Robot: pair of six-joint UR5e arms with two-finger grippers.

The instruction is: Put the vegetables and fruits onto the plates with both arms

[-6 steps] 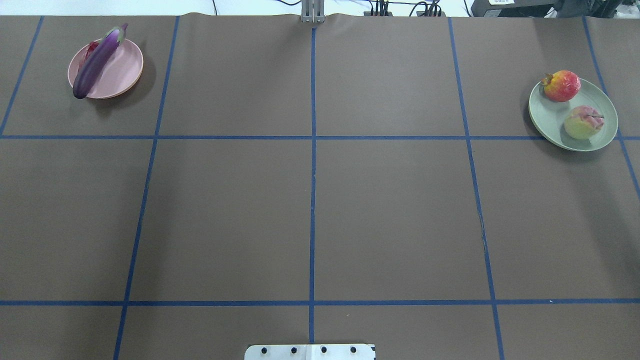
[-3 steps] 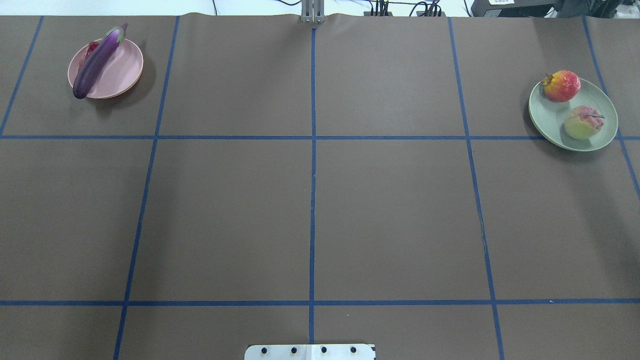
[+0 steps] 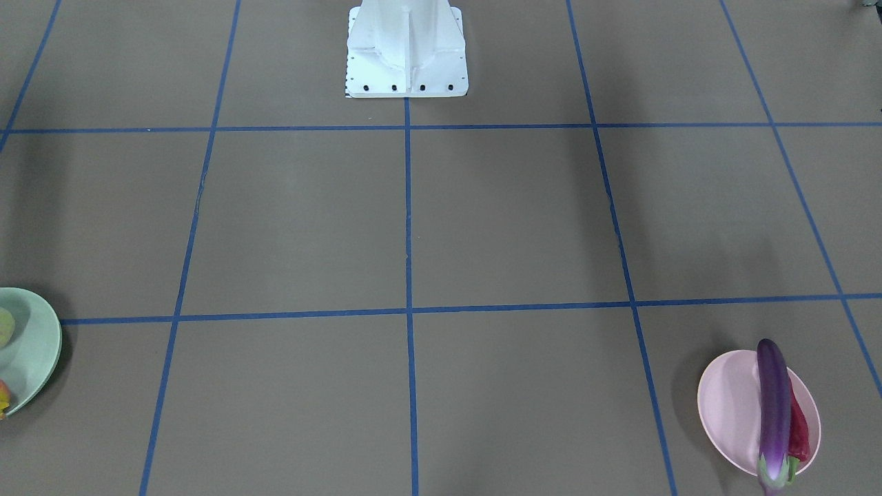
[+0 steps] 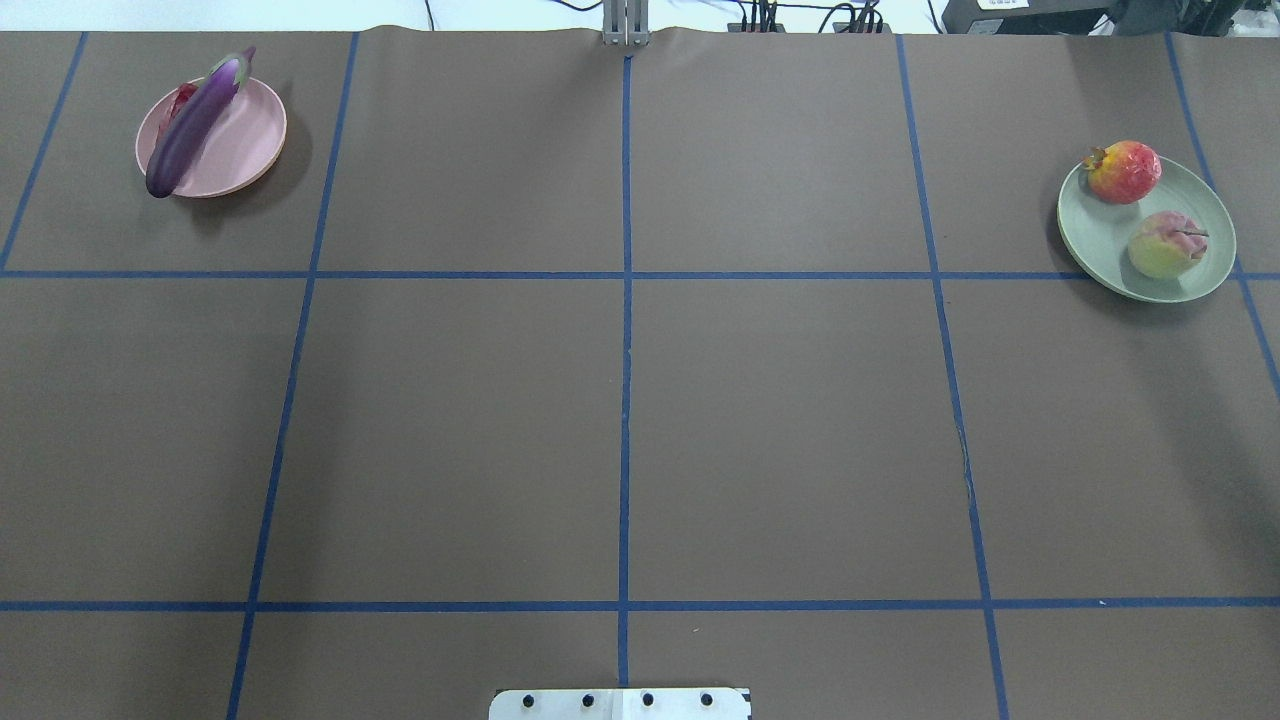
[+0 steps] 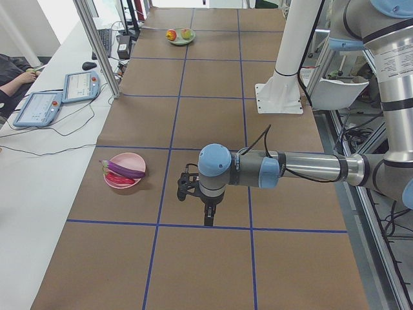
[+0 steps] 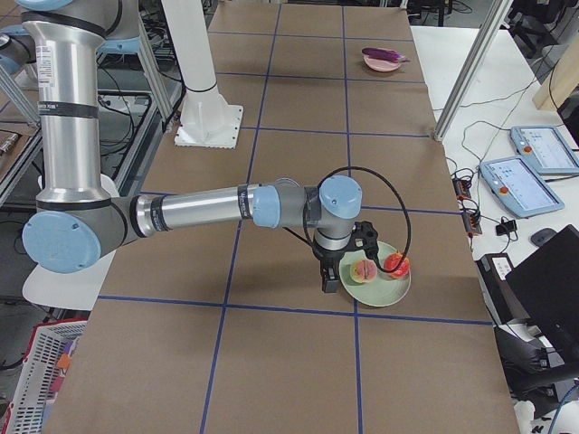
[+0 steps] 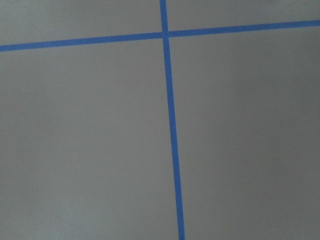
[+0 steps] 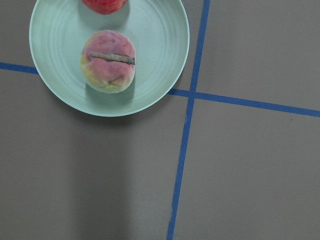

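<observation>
Four items plated; both arms seem ready to pull away.
The eggplant [image 4: 195,125] lies across the pink plate [image 4: 250,140], overhanging its rim, with the chili [image 3: 798,424] beside it. The peach [image 4: 1165,245] and pomegranate [image 4: 1123,172] sit on the mint green plate [image 4: 1100,235]. A good retreat rises clear of the rims, since a nudge could tip the eggplant. The left gripper [image 5: 208,218] and right gripper [image 6: 327,280] carry no produce; whether their jaws are parted, I cannot tell.
</observation>
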